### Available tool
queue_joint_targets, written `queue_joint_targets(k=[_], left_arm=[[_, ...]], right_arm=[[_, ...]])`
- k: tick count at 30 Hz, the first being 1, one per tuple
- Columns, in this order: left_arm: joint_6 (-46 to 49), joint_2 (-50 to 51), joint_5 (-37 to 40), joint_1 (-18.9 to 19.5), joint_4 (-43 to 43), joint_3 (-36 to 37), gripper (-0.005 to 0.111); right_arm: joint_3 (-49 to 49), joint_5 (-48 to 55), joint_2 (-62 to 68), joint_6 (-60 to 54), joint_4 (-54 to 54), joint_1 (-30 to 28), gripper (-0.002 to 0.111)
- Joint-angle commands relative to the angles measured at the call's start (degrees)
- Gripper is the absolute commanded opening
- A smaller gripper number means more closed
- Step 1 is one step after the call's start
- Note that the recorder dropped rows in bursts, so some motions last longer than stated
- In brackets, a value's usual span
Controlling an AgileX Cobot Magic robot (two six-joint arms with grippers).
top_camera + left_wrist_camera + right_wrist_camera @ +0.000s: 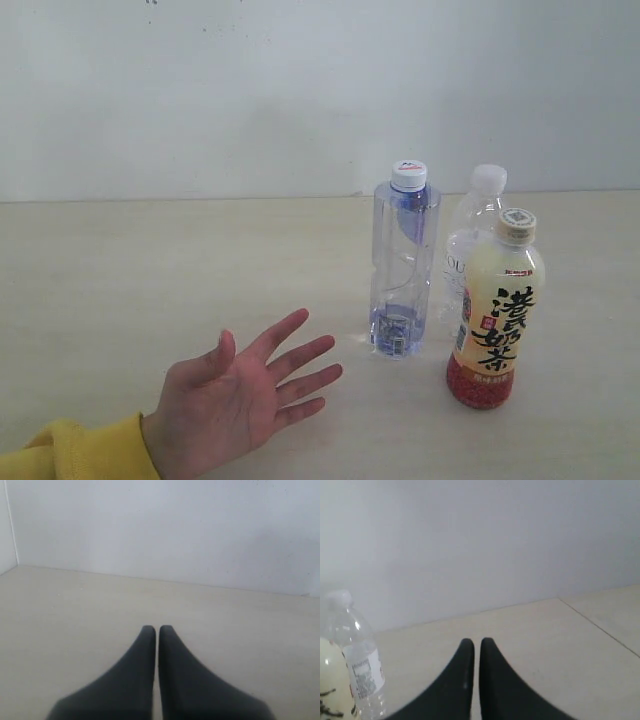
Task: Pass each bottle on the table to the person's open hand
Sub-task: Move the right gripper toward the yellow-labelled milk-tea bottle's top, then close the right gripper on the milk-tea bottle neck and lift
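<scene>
Three bottles stand upright on the beige table (120,260), right of centre in the exterior view. The tall blue-tinted bottle (403,262) has a white cap. To its right stands the clear bottle (468,240), also seen in the right wrist view as the clear bottle (362,665). In front is the cream-yellow tea bottle (497,312) with a red base; its edge shows as the tea bottle (331,680). A person's open hand (245,390) rests palm up at the front left. My left gripper (157,630) and right gripper (477,642) are shut and empty; neither shows in the exterior view.
A yellow sleeve (70,455) covers the person's wrist at the front left corner. A white wall (300,90) closes the far side of the table. A table edge (600,625) runs near my right gripper.
</scene>
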Motion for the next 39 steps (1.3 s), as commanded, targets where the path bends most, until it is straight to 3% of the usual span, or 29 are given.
queue_joint_targets(k=[1, 7, 17, 19, 24, 25, 28, 30, 39], left_arm=[[0.1, -0.2, 0.0, 0.2, 0.2, -0.1, 0.004], [0.1, -0.2, 0.0, 0.2, 0.2, -0.1, 0.004], [0.1, -0.2, 0.0, 0.2, 0.2, -0.1, 0.004], [0.1, -0.2, 0.0, 0.2, 0.2, -0.1, 0.004], [0.1, -0.2, 0.0, 0.2, 0.2, -0.1, 0.004], [0.1, -0.2, 0.0, 0.2, 0.2, -0.1, 0.004], [0.1, -0.2, 0.0, 0.2, 0.2, -0.1, 0.004], [0.1, -0.2, 0.0, 0.2, 0.2, -0.1, 0.004], [0.1, -0.2, 0.0, 0.2, 0.2, -0.1, 0.004]], right_arm=[[0.0, -7.2, -0.4, 6.2, 0.2, -0.3, 0.004], [0.0, -9.4, -0.4, 21.9, 1.8, -0.3, 0.004], [-13.8, -9.5, 7.2, 19.7, -21.7, 7.6, 0.005], [-16.4, -9.5, 11.9, 19.7, -26.1, 9.9, 0.013], [-20.2, -17.2, 26.6, 19.9, -27.0, 15.5, 0.063], [-20.2, -20.3, 29.0, 19.9, -27.3, 16.4, 0.068], [-20.2, -30.1, 38.7, 19.5, -30.9, 19.7, 0.068], [-20.2, -31.1, 44.4, 16.6, -30.9, 21.0, 0.067], [-20.2, -45.9, 67.1, 3.0, -25.1, 21.1, 0.068]])
